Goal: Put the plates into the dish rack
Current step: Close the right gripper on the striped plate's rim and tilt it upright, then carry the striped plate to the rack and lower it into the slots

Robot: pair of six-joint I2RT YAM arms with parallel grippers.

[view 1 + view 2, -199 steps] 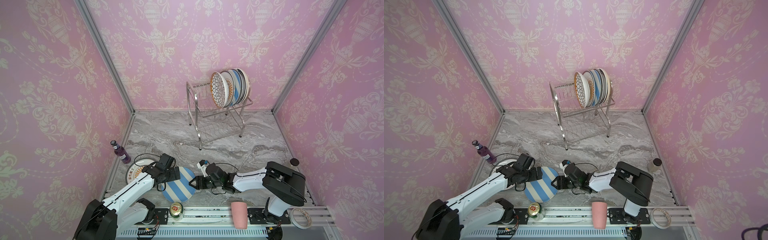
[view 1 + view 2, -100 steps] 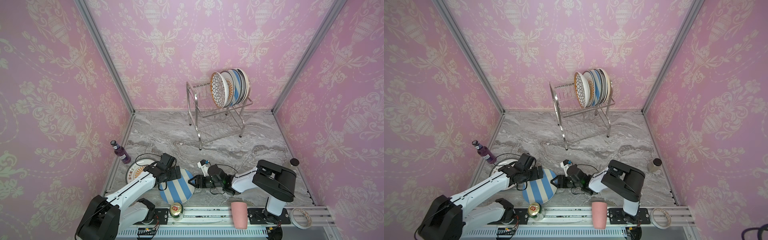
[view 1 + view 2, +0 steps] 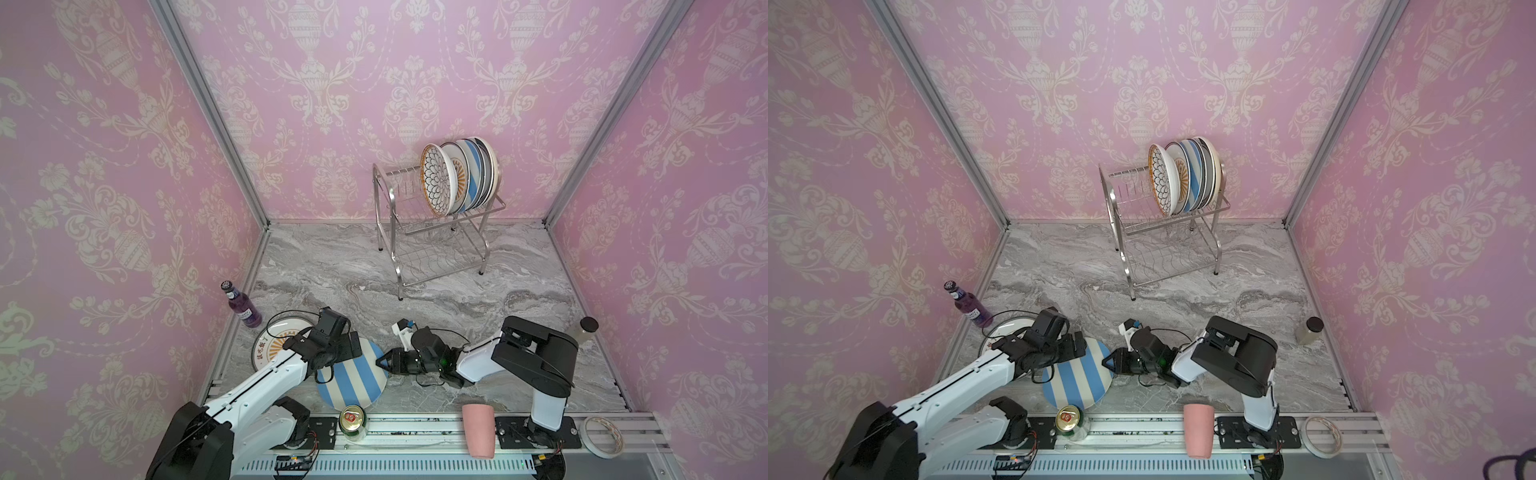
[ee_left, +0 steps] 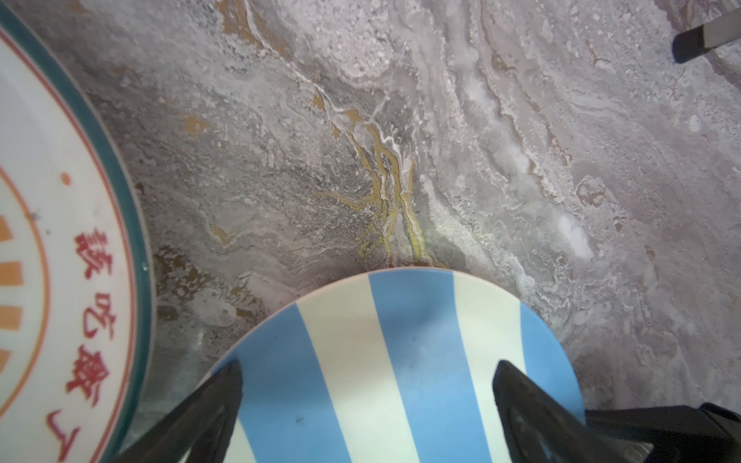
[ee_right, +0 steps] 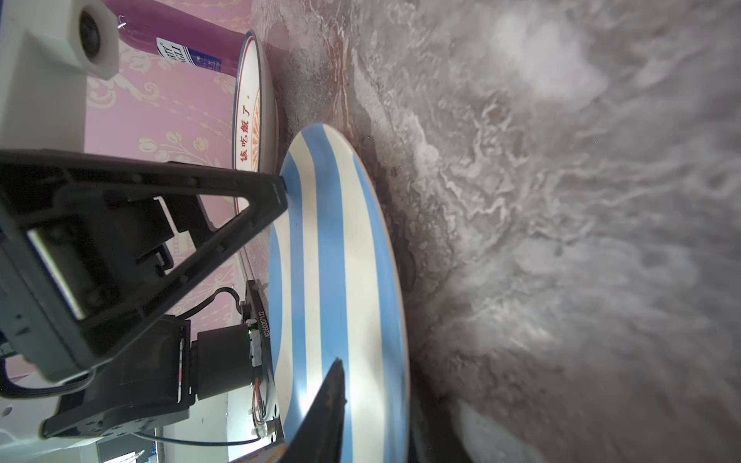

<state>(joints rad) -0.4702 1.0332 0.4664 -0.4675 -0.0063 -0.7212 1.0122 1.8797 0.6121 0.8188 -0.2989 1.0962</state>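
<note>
Narrowing from wider, the right end effector [image 3: 380, 362] is being closed on the striped plate [image 3: 353, 386] on the tabletop [image 3: 415, 282], grip unconfirmed, for racking; the left end effector [image 4: 369, 368] is being held spread above.

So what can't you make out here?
Rear plates in the dish rack, both top views: the petal plate covers their patterns.
Right gripper: in the right wrist view both fingers show, one on each side of the striped plate's rim; grip unclear.
Sunburst plate, top view: the left arm covers part.
</note>
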